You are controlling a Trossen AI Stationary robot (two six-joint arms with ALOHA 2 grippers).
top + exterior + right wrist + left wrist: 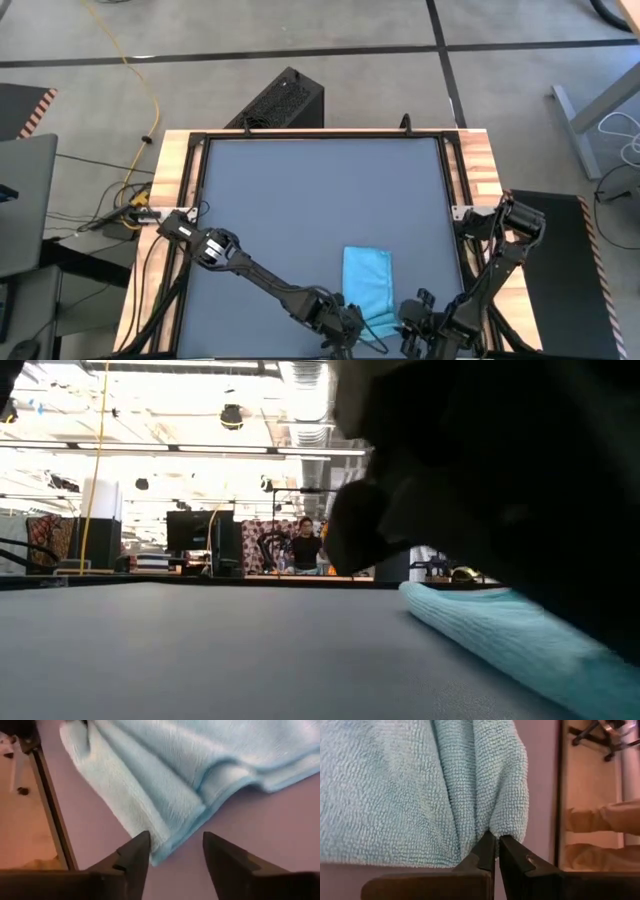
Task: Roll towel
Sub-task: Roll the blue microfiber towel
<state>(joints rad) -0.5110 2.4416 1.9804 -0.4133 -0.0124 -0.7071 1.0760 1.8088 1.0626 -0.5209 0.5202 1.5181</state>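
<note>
From above, the towel [368, 288] lies as a narrow folded strip on the dark grey tabletop [300, 210], toward the near edge and right of centre, with both dark arms converging on its near end. That view does not settle how the fingers stand; the wrist views do. The left wrist view shows the left gripper [497, 851] pinched shut on a raised fold of the towel [410, 790], the two dark fingertips pressed together with looped terry pile bunched between them. The right wrist view shows the right gripper [175, 851] with its fingers spread wide and holding nothing, poised just over a layered corner of the towel [165, 785], where several folded edges stack and a thin hem runs along the border. In the high view the left gripper [345, 325] sits at the towel's near left corner and the right gripper [415, 325] just beside its near right corner. The low view is half blocked by a dark arm close to the lens; past it the towel [500, 632] shows as a soft, rounded ridge on the tabletop, and a person [303, 548] sits well beyond the towel among monitors. A wooden frame [170, 190] borders the tabletop, and a yellow cable [140, 70] trails over the floor beyond it.
</note>
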